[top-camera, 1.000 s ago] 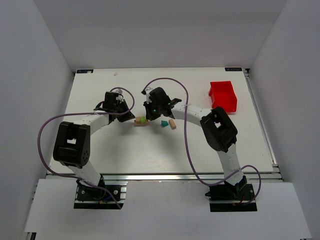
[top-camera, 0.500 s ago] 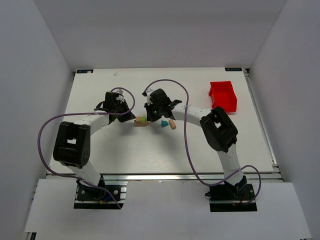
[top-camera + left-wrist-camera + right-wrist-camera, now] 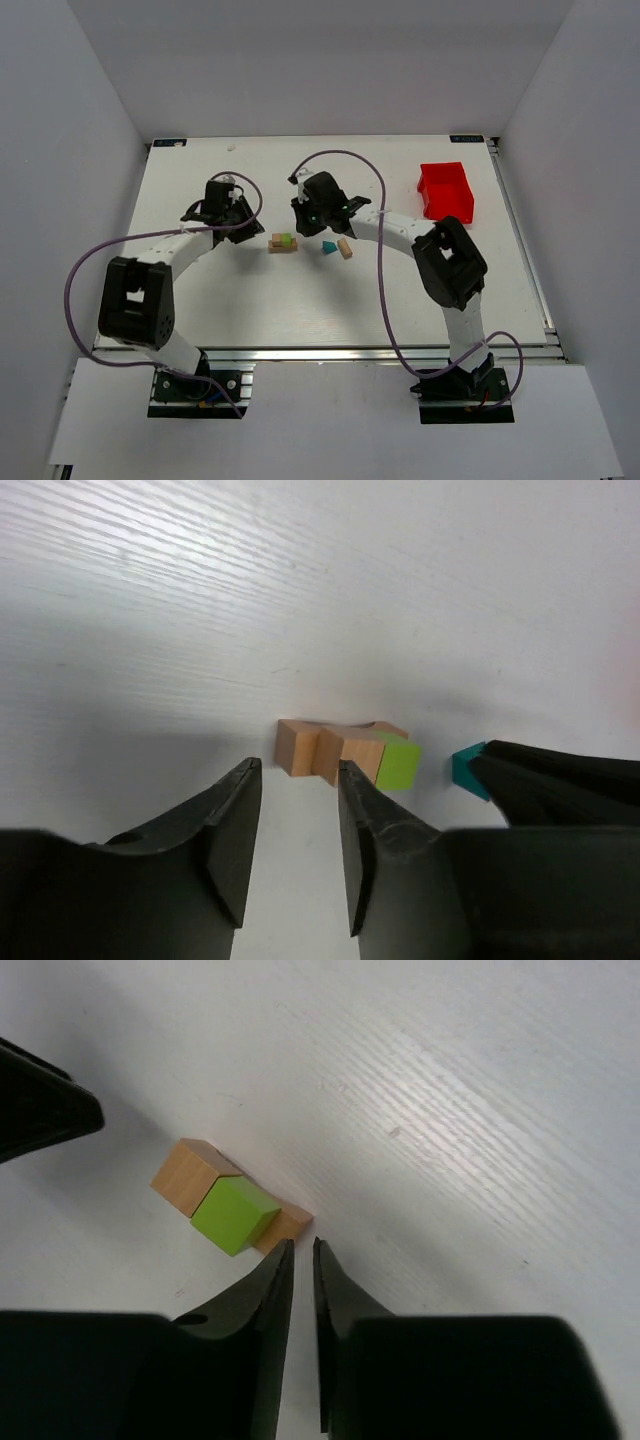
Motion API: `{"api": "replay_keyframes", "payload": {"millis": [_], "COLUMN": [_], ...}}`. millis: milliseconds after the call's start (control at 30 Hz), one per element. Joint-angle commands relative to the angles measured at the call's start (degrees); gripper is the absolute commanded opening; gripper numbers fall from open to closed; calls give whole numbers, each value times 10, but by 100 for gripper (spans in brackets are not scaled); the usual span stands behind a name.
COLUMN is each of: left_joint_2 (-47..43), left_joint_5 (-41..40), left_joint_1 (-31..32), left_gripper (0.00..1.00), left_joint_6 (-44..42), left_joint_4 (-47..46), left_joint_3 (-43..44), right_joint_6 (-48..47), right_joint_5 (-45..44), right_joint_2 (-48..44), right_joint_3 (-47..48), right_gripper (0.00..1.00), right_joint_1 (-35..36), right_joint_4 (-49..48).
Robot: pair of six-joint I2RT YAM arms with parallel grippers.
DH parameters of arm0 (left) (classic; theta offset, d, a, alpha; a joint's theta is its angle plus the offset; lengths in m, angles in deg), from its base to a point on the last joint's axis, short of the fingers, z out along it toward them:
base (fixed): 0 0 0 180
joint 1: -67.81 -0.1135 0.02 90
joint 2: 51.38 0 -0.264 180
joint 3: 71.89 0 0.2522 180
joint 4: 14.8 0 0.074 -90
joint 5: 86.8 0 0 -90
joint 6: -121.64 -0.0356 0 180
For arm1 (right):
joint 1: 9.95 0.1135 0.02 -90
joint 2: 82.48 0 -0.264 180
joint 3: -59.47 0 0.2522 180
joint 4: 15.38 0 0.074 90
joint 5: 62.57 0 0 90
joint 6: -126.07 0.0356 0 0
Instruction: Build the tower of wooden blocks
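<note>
The wood block tower (image 3: 345, 755) is sitting just ahead of the parted, empty left gripper (image 3: 298, 770) and the nearly closed, empty right gripper (image 3: 298, 1245)

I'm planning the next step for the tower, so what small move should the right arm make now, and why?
Probably open the right gripper and swing it toward the teal block. Its jaws are nearly closed on nothing, and the teal block lies loose beside the stack, not yet on it.
</note>
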Motion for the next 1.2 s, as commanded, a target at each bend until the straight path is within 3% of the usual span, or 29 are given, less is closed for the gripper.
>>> {"api": "replay_keyframes", "payload": {"millis": [0,33,67,167,300,467,633,733,900,1167], "left_joint_2": [-94,-129,-145,-203,-233,-240,-239,-242,-249,-246], "left_joint_5": [-94,-109,-120,-127,-115,-91,-79,-83,-97,-88], "left_joint_1": [-6,-6,-6,-5,3,3,4,3,4,3], "left_gripper": [49,79,98,98,98,98,98,98,98,98], "left_joint_6": [29,36,50,60,60,48,38,33,31,26], "left_joint_4": [45,61,70,81,111,114,107,113,118,112], "left_joint_3": [28,26,22,17,30,27,19,15,12,15], "right_joint_6": [-13,-13,-12,-26,-75,-100,-118,-116,-103,-92], "right_joint_5": [-71,-84,-94,-116,-60,-36,-36,-36,-36,-11], "right_joint_2": [-76,-98,-110,-151,-171,-144,-89,-66,-59,-87], "right_joint_3": [-21,-32,-61,-129,-182,-183,-99,-74,-77,-122], "right_gripper": [21,26,30,44,60,67,69,63,52,53], "right_joint_1": [-10,-15,-18,-33,-58,-69,-77,-79,-82,-81], "right_joint_4": [7,9,10,11,21,24,60,87,106,98]}}
